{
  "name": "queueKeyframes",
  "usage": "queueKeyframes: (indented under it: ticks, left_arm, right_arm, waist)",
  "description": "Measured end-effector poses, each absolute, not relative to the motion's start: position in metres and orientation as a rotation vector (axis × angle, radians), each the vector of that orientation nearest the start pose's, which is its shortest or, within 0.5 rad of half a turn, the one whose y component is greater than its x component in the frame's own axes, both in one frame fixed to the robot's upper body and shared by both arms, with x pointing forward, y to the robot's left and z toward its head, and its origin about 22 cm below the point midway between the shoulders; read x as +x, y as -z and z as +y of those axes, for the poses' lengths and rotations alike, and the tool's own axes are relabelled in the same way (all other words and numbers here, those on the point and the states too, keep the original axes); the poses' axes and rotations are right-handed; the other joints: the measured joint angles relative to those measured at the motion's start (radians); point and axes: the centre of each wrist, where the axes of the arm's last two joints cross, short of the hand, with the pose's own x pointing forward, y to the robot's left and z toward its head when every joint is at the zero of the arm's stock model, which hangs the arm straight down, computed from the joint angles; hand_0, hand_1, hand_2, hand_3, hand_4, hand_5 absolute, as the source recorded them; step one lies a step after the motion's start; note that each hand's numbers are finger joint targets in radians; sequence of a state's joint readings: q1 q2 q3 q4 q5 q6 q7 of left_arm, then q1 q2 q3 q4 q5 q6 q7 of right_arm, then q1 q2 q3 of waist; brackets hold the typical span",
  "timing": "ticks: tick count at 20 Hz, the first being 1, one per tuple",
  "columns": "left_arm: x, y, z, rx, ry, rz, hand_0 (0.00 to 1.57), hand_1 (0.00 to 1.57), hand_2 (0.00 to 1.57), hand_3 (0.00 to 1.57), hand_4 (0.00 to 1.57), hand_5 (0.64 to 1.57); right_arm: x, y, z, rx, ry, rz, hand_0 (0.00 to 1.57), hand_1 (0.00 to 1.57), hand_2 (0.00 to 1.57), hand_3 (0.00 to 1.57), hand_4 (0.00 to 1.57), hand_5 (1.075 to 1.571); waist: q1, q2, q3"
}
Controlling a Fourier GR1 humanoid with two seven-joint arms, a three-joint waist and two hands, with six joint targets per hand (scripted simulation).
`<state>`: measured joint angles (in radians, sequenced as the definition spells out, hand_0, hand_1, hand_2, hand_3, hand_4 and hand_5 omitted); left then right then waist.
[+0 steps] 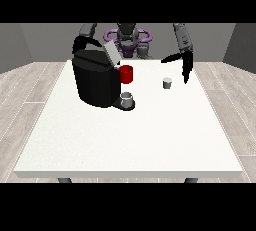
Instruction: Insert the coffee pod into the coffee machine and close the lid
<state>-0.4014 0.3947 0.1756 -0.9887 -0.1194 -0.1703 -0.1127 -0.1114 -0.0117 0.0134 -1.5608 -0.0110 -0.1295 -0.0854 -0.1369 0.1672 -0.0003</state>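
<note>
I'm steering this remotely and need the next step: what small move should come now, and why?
Probably lower the hand at the view's right onto the coffee pod. The pod sits untouched on the table, just beside that hand, whose fingers hang straight, and the coffee machine has its lid raised.

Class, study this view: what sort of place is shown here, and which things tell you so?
Probably a plain test room set up for a coffee-making task. A large white table stands on a wood-plank floor between bare grey walls, with a black coffee machine and a small coffee pod on it.
</note>
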Motion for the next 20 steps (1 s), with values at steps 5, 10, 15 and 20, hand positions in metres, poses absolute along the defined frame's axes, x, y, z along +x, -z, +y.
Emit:
queueKeyframes:
  ticks: [5,10,15,20]
  left_arm:
    - [0.339,-0.012,0.348,0.338,0.421,-1.410,0.00,0.00,0.37,0.00,0.00,1.571]
    - [0.345,-0.003,0.340,0.375,0.483,-1.378,0.65,0.65,0.72,0.35,0.00,1.571]
    - [0.350,-0.001,0.349,0.431,0.519,-1.338,0.70,0.70,0.78,0.49,0.00,1.571]
    - [0.346,0.007,0.359,0.499,0.606,-1.300,0.54,0.54,0.69,0.44,0.00,1.571]
  right_arm:
    - [0.274,-0.021,-0.216,-0.075,0.055,-1.711,0.00,0.00,0.00,0.00,0.37,1.571]
    - [0.281,-0.021,-0.217,-0.095,0.041,-1.674,0.00,0.00,0.00,0.00,0.42,1.571]
    - [0.286,-0.021,-0.221,-0.117,0.032,-1.668,0.00,0.00,0.00,0.00,0.36,1.571]
    - [0.285,-0.019,-0.220,-0.116,0.027,-1.667,0.00,0.00,0.00,0.00,0.43,1.571]
  waist:
    - [0.004,0.004,0.0000]
    - [0.008,0.002,0.0001]
    - [0.006,0.016,-0.0001]
    - [-0.006,0.025,0.0001]
